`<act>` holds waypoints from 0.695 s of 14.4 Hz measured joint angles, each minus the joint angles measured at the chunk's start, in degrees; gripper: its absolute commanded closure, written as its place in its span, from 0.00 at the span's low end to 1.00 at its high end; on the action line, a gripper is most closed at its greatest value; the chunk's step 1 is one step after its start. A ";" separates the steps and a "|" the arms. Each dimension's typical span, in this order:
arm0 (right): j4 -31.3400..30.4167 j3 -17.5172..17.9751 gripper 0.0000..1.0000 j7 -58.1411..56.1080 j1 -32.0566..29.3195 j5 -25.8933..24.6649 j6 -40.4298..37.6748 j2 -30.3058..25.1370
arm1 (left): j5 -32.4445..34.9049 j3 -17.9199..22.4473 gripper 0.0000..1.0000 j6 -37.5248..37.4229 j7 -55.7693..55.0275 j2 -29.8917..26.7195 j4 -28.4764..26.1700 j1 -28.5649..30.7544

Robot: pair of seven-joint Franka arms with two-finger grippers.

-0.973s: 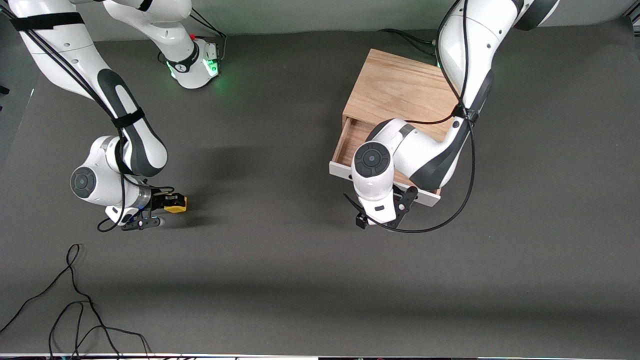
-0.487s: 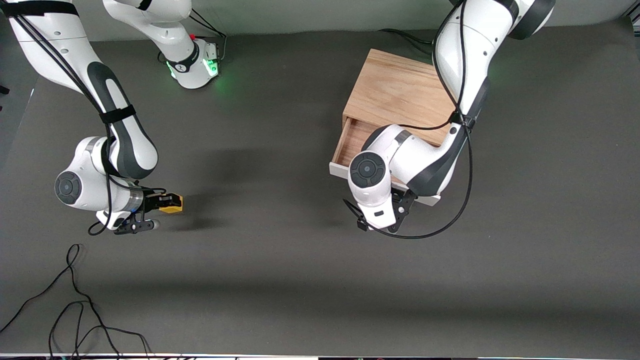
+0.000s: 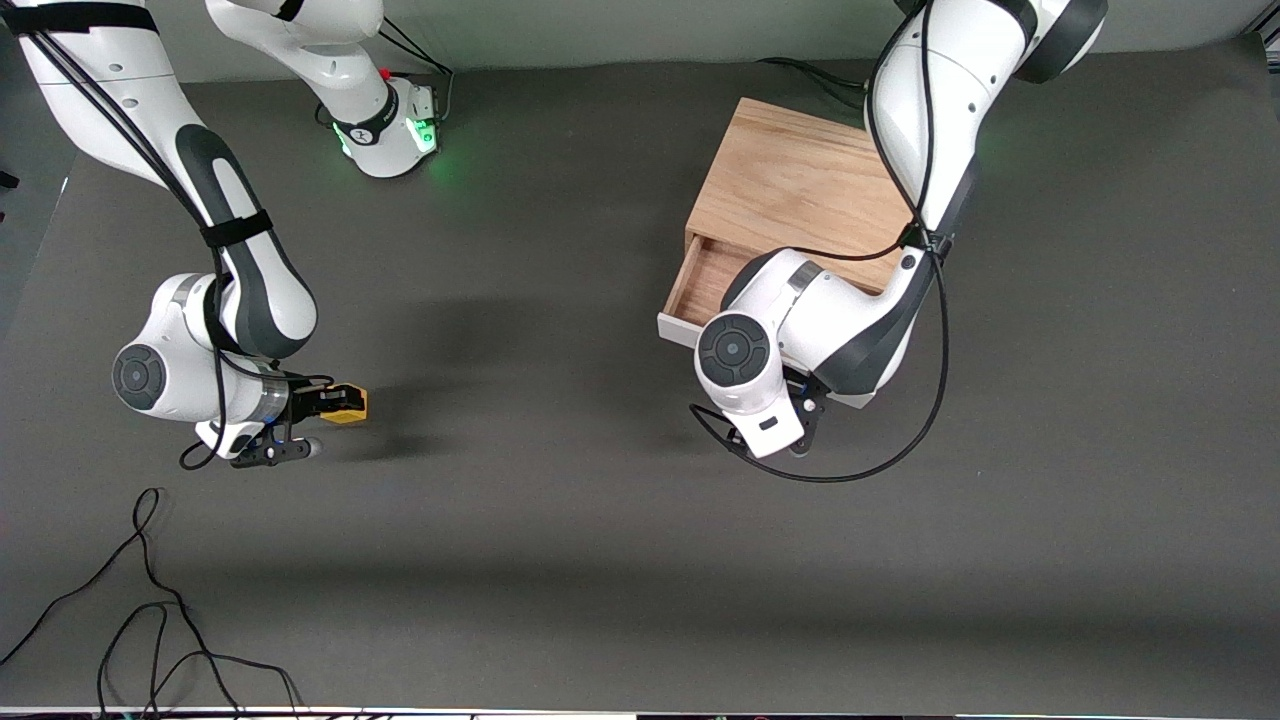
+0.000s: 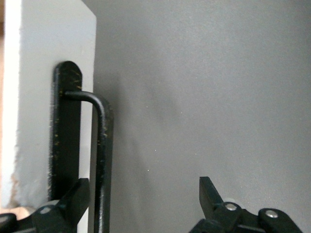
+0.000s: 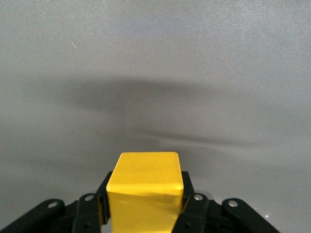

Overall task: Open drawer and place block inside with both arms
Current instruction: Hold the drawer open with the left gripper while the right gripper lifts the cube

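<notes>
1. Oak-grain box (image 3: 795, 185) is your landmark, sitting at the left arm's end of the table (image 3: 560, 560).
2. You see its drawer (image 3: 700, 285) pulled partly out toward the front camera, its white front (image 4: 46, 73) carrying the black bar handle (image 4: 103, 160).
3. Your left gripper (image 4: 141, 206) is at that drawer front, its fingers spread wide on either side of the handle, gripping nothing.
4. Your right gripper (image 3: 318, 402) hovers over bare table well apart from the box, toward the right arm's end, clamped on the yellow block (image 5: 145, 187).
</notes>
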 measured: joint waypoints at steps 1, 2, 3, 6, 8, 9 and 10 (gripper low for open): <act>0.00 0.01 0.82 0.00 0.00 0.00 -0.03 0.01 | -0.01 0.00 0.00 -0.05 -0.51 0.00 0.33 0.00; 0.00 0.03 0.81 0.00 0.02 0.00 -0.04 0.01 | -0.01 0.00 0.00 -0.05 -0.73 0.00 0.81 0.00; -0.01 0.06 0.82 0.00 0.06 0.00 -0.05 0.01 | -0.01 0.00 0.00 -0.04 -0.92 0.00 1.34 0.00; 0.18 0.18 0.82 0.00 0.39 0.00 -0.03 -0.03 | 0.00 0.06 0.00 0.55 -1.02 0.00 2.78 0.00; 1.65 0.21 0.82 0.15 1.25 0.00 -1.09 -0.32 | 0.74 0.60 0.00 1.56 -1.02 0.00 4.18 -0.02; 3.32 0.23 0.82 1.01 1.70 0.00 -3.58 -0.58 | 1.57 1.26 0.00 1.50 -0.73 -0.04 5.86 0.02; 5.74 0.32 0.82 2.56 1.96 0.00 -7.35 -0.97 | 2.03 2.04 0.00 0.84 0.73 -0.24 8.02 0.14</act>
